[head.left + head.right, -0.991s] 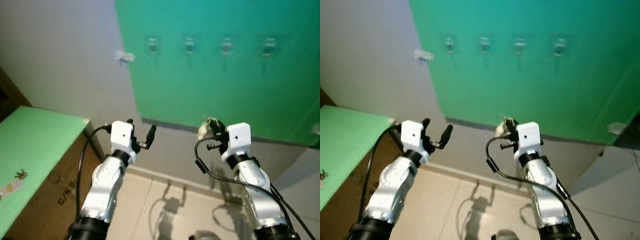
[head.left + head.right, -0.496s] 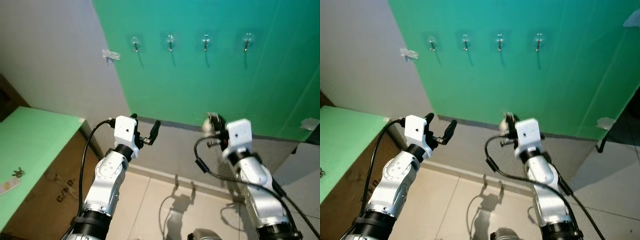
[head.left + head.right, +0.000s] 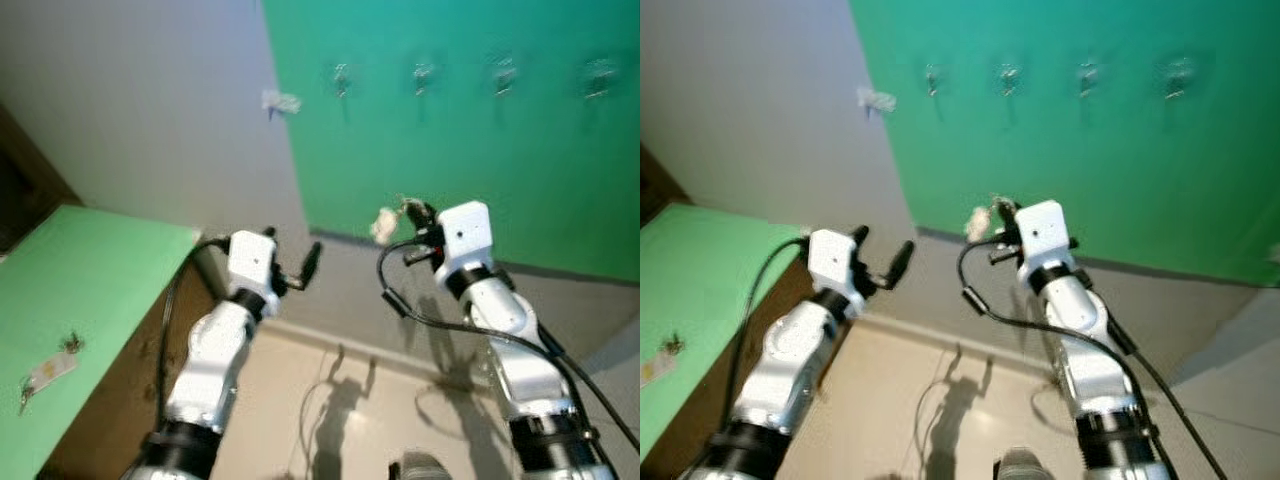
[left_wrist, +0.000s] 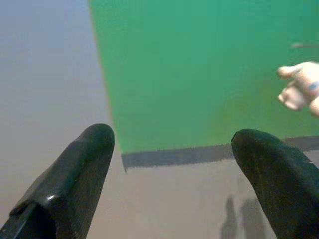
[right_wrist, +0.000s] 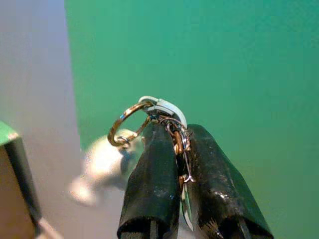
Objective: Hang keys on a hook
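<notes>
My right gripper [image 3: 418,222] is shut on a bunch of keys [image 5: 174,130] with a brass ring [image 5: 125,127] and a pale fob [image 3: 385,226] dangling beside it. It is held up in front of the green wall panel [image 3: 480,150], well below a row of several small hooks [image 3: 422,76]. My left gripper [image 3: 298,265] stands open at a similar height to the left, nothing between its fingers [image 4: 75,172]. The pale fob [image 4: 301,87] also shows at the edge of the left wrist view.
A green-topped cabinet [image 3: 80,290] stands at the left with a second key set and tag [image 3: 45,370] lying on it. A small white clip [image 3: 282,101] sticks out of the grey wall. Beige tile floor [image 3: 340,420] lies below.
The camera has swung left and blurred, so the hooks now sit further right in view. The right gripper with the keys has risen a little; the left gripper has shifted but kept its height.
</notes>
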Tool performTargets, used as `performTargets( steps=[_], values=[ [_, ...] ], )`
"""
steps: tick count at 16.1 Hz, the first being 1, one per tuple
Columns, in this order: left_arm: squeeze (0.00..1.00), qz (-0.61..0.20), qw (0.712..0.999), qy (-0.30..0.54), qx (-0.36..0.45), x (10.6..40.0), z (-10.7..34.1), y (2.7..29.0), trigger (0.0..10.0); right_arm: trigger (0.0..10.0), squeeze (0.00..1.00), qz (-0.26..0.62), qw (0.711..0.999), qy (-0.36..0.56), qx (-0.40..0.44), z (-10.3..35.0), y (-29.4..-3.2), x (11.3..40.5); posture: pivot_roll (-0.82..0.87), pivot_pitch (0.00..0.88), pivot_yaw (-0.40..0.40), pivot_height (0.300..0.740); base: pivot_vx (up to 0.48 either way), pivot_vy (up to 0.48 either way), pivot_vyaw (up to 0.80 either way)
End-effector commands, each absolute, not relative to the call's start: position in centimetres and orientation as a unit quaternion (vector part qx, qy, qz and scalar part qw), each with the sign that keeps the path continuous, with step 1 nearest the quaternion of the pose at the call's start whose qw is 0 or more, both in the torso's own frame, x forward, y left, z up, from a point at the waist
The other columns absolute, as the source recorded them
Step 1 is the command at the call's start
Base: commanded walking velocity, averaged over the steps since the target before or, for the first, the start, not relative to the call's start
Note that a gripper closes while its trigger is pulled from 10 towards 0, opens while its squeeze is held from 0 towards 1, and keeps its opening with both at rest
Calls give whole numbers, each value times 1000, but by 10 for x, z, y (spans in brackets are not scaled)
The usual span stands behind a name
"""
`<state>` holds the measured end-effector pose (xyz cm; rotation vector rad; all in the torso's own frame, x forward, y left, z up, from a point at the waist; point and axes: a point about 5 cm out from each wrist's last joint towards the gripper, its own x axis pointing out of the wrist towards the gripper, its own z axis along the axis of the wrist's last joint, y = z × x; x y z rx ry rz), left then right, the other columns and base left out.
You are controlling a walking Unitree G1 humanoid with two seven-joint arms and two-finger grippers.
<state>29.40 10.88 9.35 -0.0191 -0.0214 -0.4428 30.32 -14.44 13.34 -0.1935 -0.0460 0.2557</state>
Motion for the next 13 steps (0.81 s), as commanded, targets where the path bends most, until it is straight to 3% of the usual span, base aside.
performTargets(
  steps=[1,10,13],
  values=[
    [0,-220,975,-10,1,291,92,114,10000,0,0,115,987,-56,-92,149,-140,309,-281,19,113,720,0,0,0],
    [0,-243,970,-10,4,288,93,110,10000,0,0,94,980,-119,-131,178,-127,316,-276,21,117,720,439,53,0],
    [0,-241,970,-9,1,289,93,110,10000,0,0,109,970,-132,-176,192,-123,323,-277,22,115,720,0,0,0]
  ],
)
